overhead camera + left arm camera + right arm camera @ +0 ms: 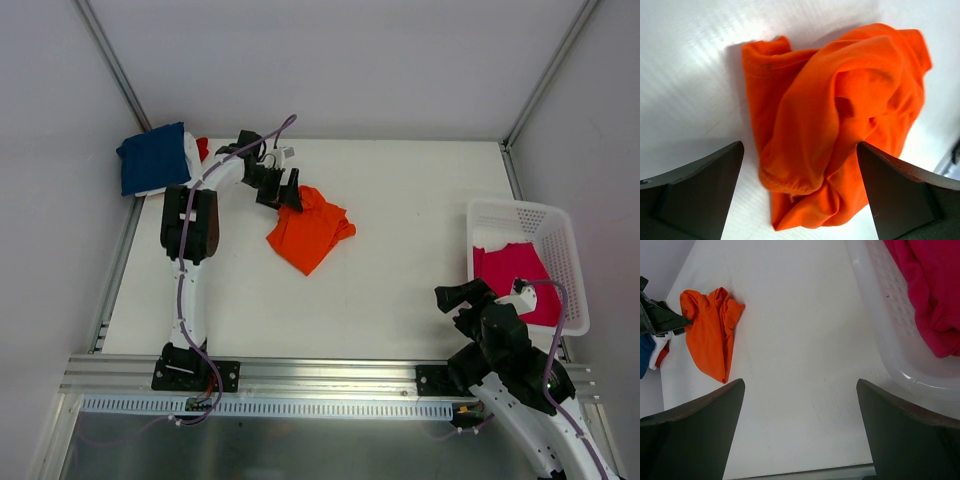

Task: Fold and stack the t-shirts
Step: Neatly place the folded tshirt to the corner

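Status: orange tee (310,232) lies bunched left of centre on the bench (400,300), layers rolled over each other, no hem or sleeve laid flat. Left claw (288,195) is at its far-left edge, fingers spread wide, gripping nothing; the wrist view has the wad between them, and I can't tell if they touch cloth. Right claw (800,430) is also released and empty, near right, just beside the white basket (575,280) holding the pink tee (515,275), well apart from the orange one. Folded navy tee (152,158) sits at the far-left corner with white (660,342) and red (203,148) cloth showing at its edges. Risks as I read them: closing on this bunch likely pinches several layers, so the shirt comes up as a lump and won't open out. One-claw pull would just drag it across the bench. Left arm works close to the navy pile, so a wide swing could knock it askew. Hidden sleeve underneath could ruin the fold.
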Robot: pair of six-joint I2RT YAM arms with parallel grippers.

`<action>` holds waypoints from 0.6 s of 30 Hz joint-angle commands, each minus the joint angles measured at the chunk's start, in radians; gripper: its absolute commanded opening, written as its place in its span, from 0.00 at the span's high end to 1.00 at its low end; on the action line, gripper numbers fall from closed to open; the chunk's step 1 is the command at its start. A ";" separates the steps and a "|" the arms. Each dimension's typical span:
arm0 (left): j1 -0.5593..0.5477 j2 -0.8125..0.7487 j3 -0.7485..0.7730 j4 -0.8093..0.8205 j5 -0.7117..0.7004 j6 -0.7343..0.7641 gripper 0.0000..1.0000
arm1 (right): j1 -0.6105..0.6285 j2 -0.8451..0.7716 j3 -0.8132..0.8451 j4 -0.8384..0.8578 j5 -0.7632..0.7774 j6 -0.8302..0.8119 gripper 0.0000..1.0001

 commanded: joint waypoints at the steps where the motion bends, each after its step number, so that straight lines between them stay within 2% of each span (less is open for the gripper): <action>1: -0.012 0.063 0.033 -0.048 0.140 -0.027 0.01 | 0.004 -0.071 0.029 -0.067 0.000 0.007 0.01; 4: -0.023 0.113 0.067 -0.074 0.244 -0.050 0.01 | 0.002 -0.079 0.023 -0.069 0.009 0.010 0.01; 12: -0.071 0.120 0.084 -0.105 0.245 -0.067 0.01 | 0.004 -0.075 0.022 -0.069 0.012 0.012 0.00; 16: -0.074 0.181 0.118 -0.148 0.246 -0.053 0.14 | 0.004 -0.084 0.026 -0.075 0.017 0.012 0.01; 18: -0.075 0.196 0.130 -0.163 0.252 -0.048 0.31 | 0.004 -0.085 0.028 -0.083 0.020 0.013 0.00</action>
